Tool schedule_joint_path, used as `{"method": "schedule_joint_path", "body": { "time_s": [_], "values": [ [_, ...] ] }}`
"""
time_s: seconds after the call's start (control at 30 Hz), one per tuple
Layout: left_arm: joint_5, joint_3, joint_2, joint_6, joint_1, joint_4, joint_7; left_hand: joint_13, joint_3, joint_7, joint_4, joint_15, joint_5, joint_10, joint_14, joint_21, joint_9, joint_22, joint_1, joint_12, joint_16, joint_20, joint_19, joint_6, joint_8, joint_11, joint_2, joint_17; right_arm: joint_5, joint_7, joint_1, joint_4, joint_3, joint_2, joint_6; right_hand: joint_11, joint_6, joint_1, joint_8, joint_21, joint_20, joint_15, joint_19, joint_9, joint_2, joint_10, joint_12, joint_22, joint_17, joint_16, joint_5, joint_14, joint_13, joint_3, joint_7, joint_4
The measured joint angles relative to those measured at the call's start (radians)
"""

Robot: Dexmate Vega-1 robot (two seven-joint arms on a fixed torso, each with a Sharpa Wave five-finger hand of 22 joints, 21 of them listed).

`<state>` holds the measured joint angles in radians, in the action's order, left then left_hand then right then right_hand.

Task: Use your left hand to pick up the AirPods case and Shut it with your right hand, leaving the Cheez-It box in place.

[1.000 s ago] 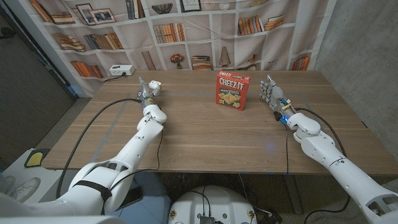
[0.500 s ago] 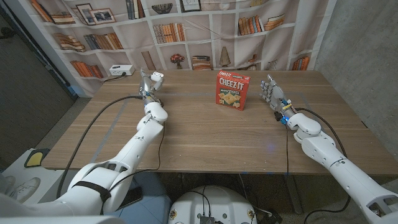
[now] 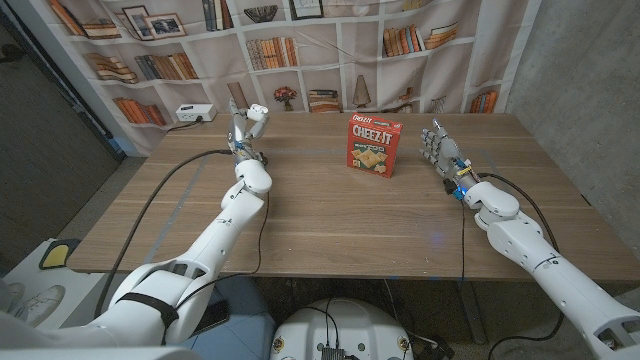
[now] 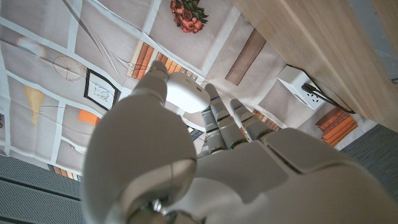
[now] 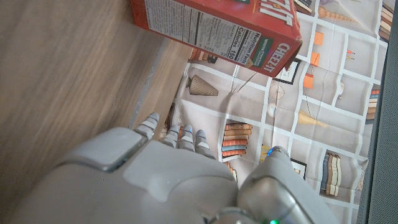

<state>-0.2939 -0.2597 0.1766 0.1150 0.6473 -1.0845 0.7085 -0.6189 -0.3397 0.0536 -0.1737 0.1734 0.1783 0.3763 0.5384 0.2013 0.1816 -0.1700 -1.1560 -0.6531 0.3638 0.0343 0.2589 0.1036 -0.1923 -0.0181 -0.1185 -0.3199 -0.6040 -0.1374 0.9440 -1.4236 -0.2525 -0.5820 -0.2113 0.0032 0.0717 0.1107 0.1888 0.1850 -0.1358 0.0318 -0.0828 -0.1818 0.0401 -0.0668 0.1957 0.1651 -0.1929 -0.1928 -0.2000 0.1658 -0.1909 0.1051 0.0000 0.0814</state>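
My left hand [image 3: 241,126] is raised above the table's far left part and holds the white AirPods case [image 3: 257,113] between thumb and fingers. In the left wrist view the rounded white case [image 4: 184,93] sits at the fingertips of that hand [image 4: 205,155]; I cannot tell whether its lid is up. The red Cheez-It box [image 3: 373,144] stands upright at the far middle of the table. My right hand [image 3: 437,148] stands to the right of the box, fingers up and apart, holding nothing. The right wrist view shows the box's side panel [image 5: 217,25] beyond that hand [image 5: 168,168].
A wooden table [image 3: 330,210] spreads toward me from the box. A bookshelf backdrop [image 3: 300,50] hangs behind it, with a white power strip [image 3: 195,113] at the far left edge. Black cables [image 3: 150,200] run along both arms.
My left hand has lifted the AirPods case up off the table and a little to the right. The right hand and the Cheez-It box have stayed in place.
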Motion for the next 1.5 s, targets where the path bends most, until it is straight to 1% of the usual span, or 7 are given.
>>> {"method": "schedule_joint_path", "body": {
  "time_s": [0.17,0.47,0.77,0.87,0.93,1.33,1.5],
  "values": [
    [0.025,0.006,-0.010,0.027,0.004,-0.010,-0.015,0.000,0.000,-0.005,0.000,-0.002,0.000,0.005,0.009,0.000,0.000,0.000,-0.005,-0.005,-0.001,0.000,0.000,-0.005,0.000,-0.002,0.005,0.000,0.000,0.001,0.004,-0.003,0.003,-0.002,-0.003,0.000,0.000,0.000,0.000,0.000,0.000,0.000,0.000,0.000,0.000,0.000,0.000,0.000,0.000,0.000,0.000,0.000,0.000,0.000,0.000,0.000],
    [0.057,0.007,-0.027,0.064,0.007,-0.018,-0.046,0.000,0.000,0.000,0.000,-0.004,-0.001,0.009,0.018,0.000,0.000,0.000,-0.009,-0.010,-0.001,0.000,0.000,-0.011,0.000,-0.005,0.009,-0.003,-0.002,0.003,0.013,-0.008,0.010,-0.004,-0.010,0.000,0.000,0.000,0.000,0.000,0.000,0.000,0.000,0.000,0.000,0.000,0.000,0.000,0.000,0.000,0.000,0.000,0.000,0.000,0.000,0.000],
    [0.066,0.000,-0.032,0.091,0.007,-0.024,-0.061,0.000,0.000,0.003,0.000,-0.007,-0.001,0.014,0.021,0.000,0.000,0.000,-0.014,-0.010,-0.001,-0.004,0.004,-0.026,0.000,-0.004,0.014,-0.003,-0.002,0.009,0.022,-0.015,0.016,-0.007,-0.017,0.000,0.000,0.000,0.000,0.000,0.000,0.000,0.000,0.000,0.000,0.000,0.000,0.000,0.000,0.000,0.000,0.000,0.000,0.000,0.000,0.000],
    [0.066,-0.003,-0.033,0.091,0.007,-0.024,-0.061,0.000,0.000,0.000,0.000,-0.007,-0.001,0.014,0.021,0.000,0.000,0.000,-0.014,-0.012,-0.001,0.001,0.009,-0.029,0.000,-0.004,0.014,-0.003,-0.001,0.010,0.026,-0.018,0.018,-0.009,-0.019,0.000,0.000,0.000,0.000,0.000,0.000,0.000,0.000,0.000,0.000,0.000,0.000,0.000,0.000,0.000,0.000,0.000,0.000,0.000,0.000,0.000],
    [0.071,-0.005,-0.033,0.121,0.007,-0.026,-0.071,0.000,0.000,-0.003,0.000,-0.007,-0.001,0.014,0.021,0.000,0.000,0.000,-0.014,-0.012,-0.001,0.001,0.009,-0.032,0.000,-0.004,0.014,-0.004,0.001,0.011,0.026,-0.019,0.018,-0.009,-0.021,0.000,0.000,0.000,0.000,0.000,0.000,0.000,0.000,0.000,0.000,0.000,0.000,0.000,0.000,0.000,0.000,0.000,0.000,0.000,0.000,0.000],
    [0.079,-0.015,-0.033,0.156,0.009,-0.041,-0.084,0.001,0.000,0.000,0.000,-0.016,-0.002,0.014,0.030,0.000,0.000,0.000,-0.014,-0.015,-0.004,0.001,0.009,-0.036,0.000,-0.004,0.014,-0.008,0.011,0.020,0.029,-0.025,0.021,-0.011,-0.030,0.000,0.000,0.000,0.000,0.000,0.000,0.000,0.000,0.000,0.000,0.000,0.000,0.000,0.002,0.000,0.000,0.000,0.000,0.000,0.000,0.000],
    [0.103,-0.020,-0.036,0.190,0.009,-0.041,-0.115,0.001,-0.001,0.000,-0.001,-0.016,-0.002,0.014,0.030,0.000,0.000,0.000,-0.014,-0.015,-0.004,0.001,0.009,-0.036,0.000,-0.004,0.014,-0.005,0.014,0.029,0.041,-0.043,0.030,-0.018,-0.033,0.000,0.000,0.000,0.000,0.000,0.000,0.000,0.000,0.000,0.000,0.000,0.000,0.000,0.002,0.000,0.000,0.000,0.000,0.000,0.000,0.000]
  ]
}}
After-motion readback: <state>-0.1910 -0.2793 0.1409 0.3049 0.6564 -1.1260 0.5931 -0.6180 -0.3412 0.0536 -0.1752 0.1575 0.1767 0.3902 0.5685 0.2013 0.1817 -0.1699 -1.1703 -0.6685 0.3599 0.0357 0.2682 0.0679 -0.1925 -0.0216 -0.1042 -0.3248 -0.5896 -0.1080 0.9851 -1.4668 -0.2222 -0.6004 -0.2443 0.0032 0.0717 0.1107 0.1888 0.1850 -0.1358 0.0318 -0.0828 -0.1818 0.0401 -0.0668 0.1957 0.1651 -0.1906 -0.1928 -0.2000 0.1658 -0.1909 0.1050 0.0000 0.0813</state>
